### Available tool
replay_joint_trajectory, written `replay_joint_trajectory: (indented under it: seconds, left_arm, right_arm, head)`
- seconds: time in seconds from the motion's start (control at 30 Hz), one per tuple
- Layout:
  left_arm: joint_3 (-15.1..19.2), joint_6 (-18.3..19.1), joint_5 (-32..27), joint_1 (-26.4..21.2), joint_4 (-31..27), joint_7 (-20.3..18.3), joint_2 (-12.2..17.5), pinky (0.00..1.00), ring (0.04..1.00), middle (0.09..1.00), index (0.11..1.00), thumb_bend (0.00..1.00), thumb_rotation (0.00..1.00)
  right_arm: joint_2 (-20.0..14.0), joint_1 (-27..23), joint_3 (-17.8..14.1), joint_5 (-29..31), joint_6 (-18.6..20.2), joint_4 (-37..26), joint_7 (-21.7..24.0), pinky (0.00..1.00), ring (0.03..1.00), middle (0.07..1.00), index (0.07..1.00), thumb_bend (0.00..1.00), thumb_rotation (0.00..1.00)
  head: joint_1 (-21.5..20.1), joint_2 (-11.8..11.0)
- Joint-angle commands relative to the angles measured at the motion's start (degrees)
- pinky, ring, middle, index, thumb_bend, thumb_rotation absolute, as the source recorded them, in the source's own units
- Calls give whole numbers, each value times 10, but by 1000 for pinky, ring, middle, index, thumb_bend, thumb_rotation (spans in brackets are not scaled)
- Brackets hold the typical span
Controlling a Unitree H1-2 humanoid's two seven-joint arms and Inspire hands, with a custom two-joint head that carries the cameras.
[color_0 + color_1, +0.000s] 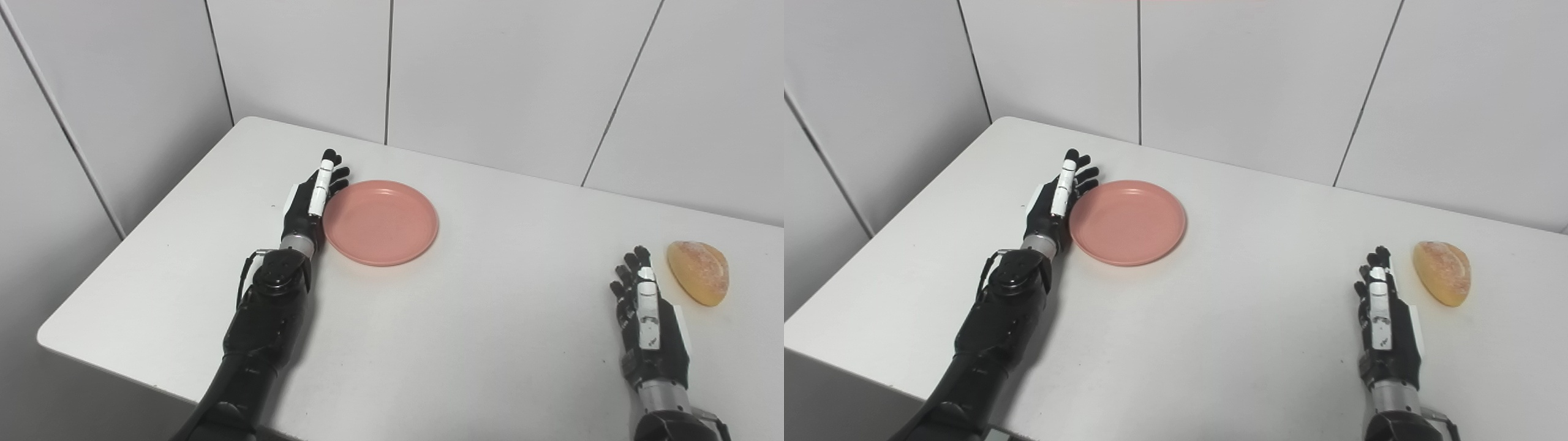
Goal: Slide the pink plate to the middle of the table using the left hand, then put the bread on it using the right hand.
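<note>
White wall panels are standing behind a white table (pixel 465 318), whose near right part is running out of both pictures. On it, left of the middle, the pink plate (pixel 381 222) is lying flat and empty. The left hand (pixel 311 199) is standing on edge against the plate's left rim, fingers stretched out and together, holding nothing; whether the palm is actually pressing the rim or only sitting just beside it is hard to make out, since the hand's own back is covering that line. The bread (pixel 699 272), a golden roll with a pale dusting, is lying well apart from the plate near the table's right side. The right hand (pixel 646 315) is resting just left of the bread and a little nearer the robot, fingers extended and apart from the roll, gripping nothing. Its forearm is being cut off at the bottom edge, as is the lower part of the left arm. The right eye view is showing more bare table beyond the bread, while the left eye view is showing more of the left wall panel and the table's near left corner
</note>
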Motion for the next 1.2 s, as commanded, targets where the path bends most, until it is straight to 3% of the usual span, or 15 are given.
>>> replay_joint_trajectory:
  seconds: [0.0, 0.23, 0.47, 0.7, 0.97, 1.17]
  left_arm:
    - [-12, -1, 0, -15, -10, -24, -9, 862, 881, 875, 871, 671, 1000]
    - [-29, 13, 8, -14, -21, -39, -19, 870, 893, 887, 882, 679, 1000]
    - [-58, 2, 37, -16, -7, -40, -23, 873, 881, 876, 870, 677, 1000]
    - [-72, 14, 39, -11, -16, -52, -40, 884, 887, 873, 859, 660, 1000]
    - [-69, 2, 22, 0, -20, -61, -66, 903, 882, 874, 877, 647, 1000]
    - [-67, 12, 13, 21, -55, -63, -81, 889, 885, 875, 879, 635, 1000]
  right_arm:
    - [1, -16, -2, 2, -4, -8, 0, 1000, 1000, 1000, 1000, 818, 929]
    - [8, -14, -3, 2, -7, -16, -6, 1000, 1000, 1000, 1000, 798, 921]
    - [15, -14, -1, 3, -9, -22, -8, 1000, 1000, 1000, 1000, 748, 927]
    - [23, -16, 3, -7, -4, -25, -20, 1000, 1000, 1000, 1000, 744, 935]
    - [30, -20, 10, -19, -11, -22, -20, 1000, 1000, 1000, 1000, 743, 962]
    - [36, -20, 13, -25, -7, -26, -25, 1000, 1000, 1000, 1000, 732, 968]
  head:
    - [-7, 2]
    - [-22, 5]
    - [-58, 11]
    - [-97, 15]
    - [-134, 19]
    - [-154, 21]
